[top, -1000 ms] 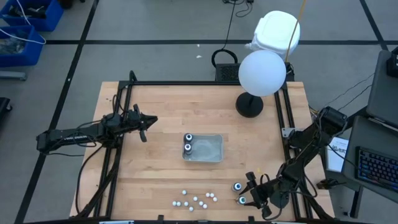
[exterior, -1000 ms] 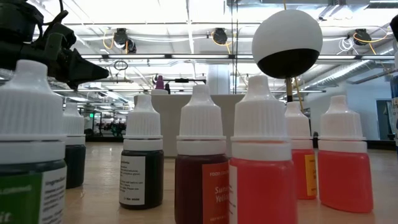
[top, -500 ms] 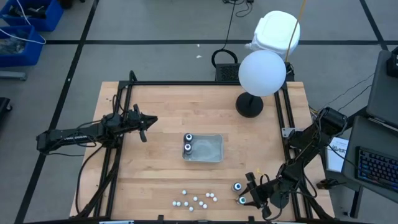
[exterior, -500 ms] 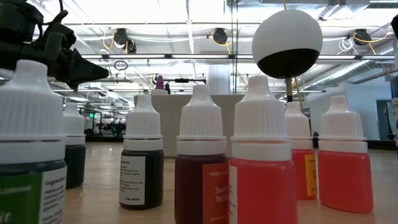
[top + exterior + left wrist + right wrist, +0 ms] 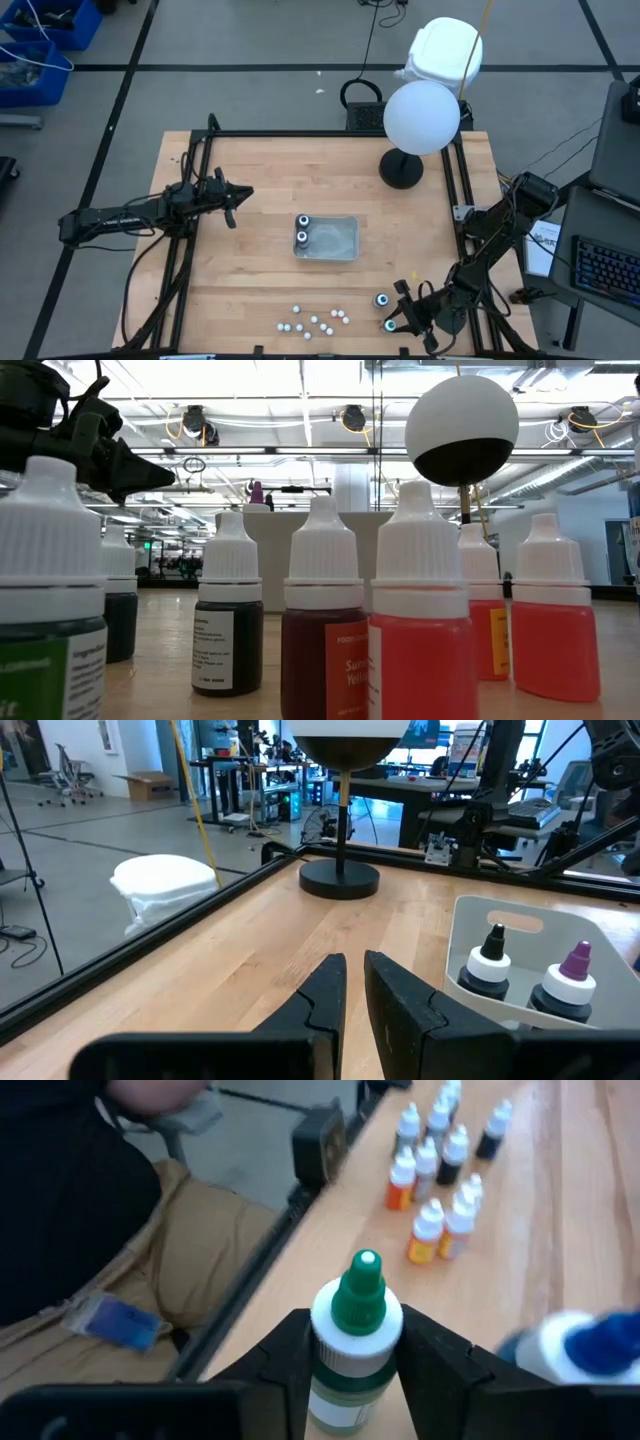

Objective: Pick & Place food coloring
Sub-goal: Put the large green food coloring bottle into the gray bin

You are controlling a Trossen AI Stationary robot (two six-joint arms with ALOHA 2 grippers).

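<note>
Right gripper (image 5: 392, 315): low at the near right corner of the table, fingers (image 5: 285, 1355) on either side of a green-capped bottle (image 5: 355, 1342); they look to be touching its sides, but whether they clamp it I cannot tell.
Green-capped bottle: upright between the right fingers, seen from above as a ringed white top (image 5: 388, 323).
Blue-capped bottle (image 5: 585, 1350): just beside the right gripper, outside its fingers; in the high view it stands at (image 5: 381, 299).
Tray (image 5: 340, 238): mid-table, well apart from the right gripper; two bottles (image 5: 302, 229) stand along its left end.
Bottles in tray, left wrist view: one black-tipped (image 5: 489, 964), one purple-tipped (image 5: 571, 984), both upright.
Small bottles (image 5: 315, 321): loose cluster near the front edge, in front of the tray and left of the right gripper.
Left gripper (image 5: 231, 204): waits over the table's left part, fingers (image 5: 322, 997) nearly together with nothing between them.
Lamp (image 5: 420, 118): white globe on a black base at the far right.
</note>
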